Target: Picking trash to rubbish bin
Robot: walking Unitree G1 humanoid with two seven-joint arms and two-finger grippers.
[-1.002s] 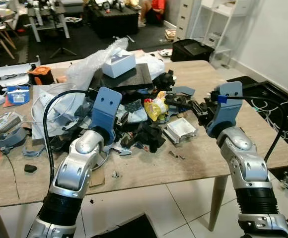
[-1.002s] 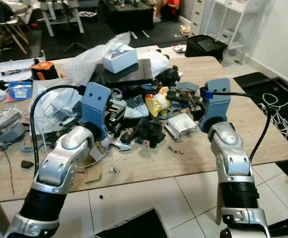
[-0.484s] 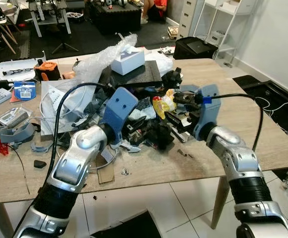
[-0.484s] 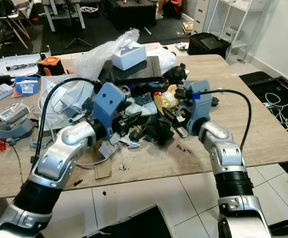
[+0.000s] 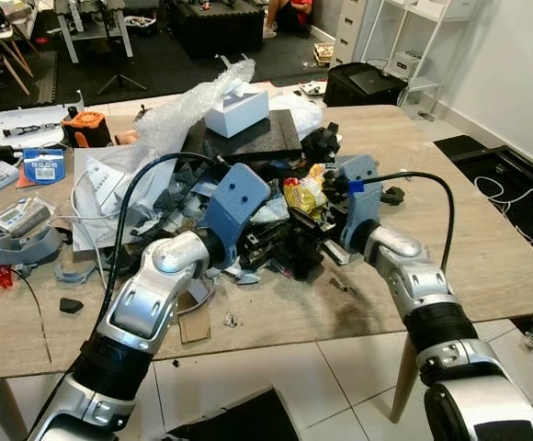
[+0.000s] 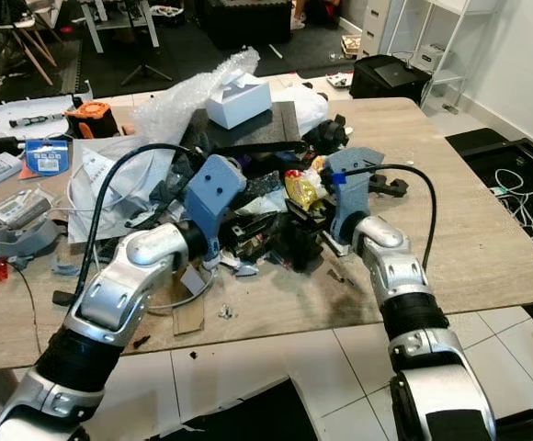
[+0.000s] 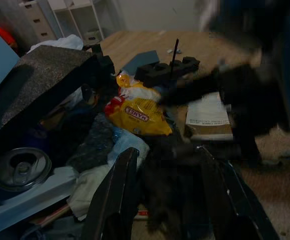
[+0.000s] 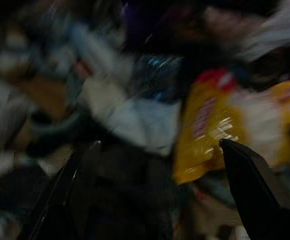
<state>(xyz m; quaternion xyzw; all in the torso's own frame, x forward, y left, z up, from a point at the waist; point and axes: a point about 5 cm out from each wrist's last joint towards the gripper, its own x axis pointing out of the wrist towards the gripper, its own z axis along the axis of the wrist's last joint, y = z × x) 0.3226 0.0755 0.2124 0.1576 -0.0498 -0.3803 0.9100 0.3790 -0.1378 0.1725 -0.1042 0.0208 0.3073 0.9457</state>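
Cluttered wooden bench (image 5: 487,257) carried the trash heap, its yellow snack bag (image 5: 296,196) mid-pile. At its 7 o'clock, the left end effector (image 7: 167,200) stood spread over dark scraps; the right end effector (image 8: 150,185), at 4 o'clock, also gaped, empty. Closing blindly risked snagging neighbouring debris. Wrist views revealed the finger gaps, which head views hid.

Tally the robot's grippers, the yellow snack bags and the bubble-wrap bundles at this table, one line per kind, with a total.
grippers: 2, left gripper and right gripper
yellow snack bag: 1
bubble-wrap bundle: 1
Total: 4
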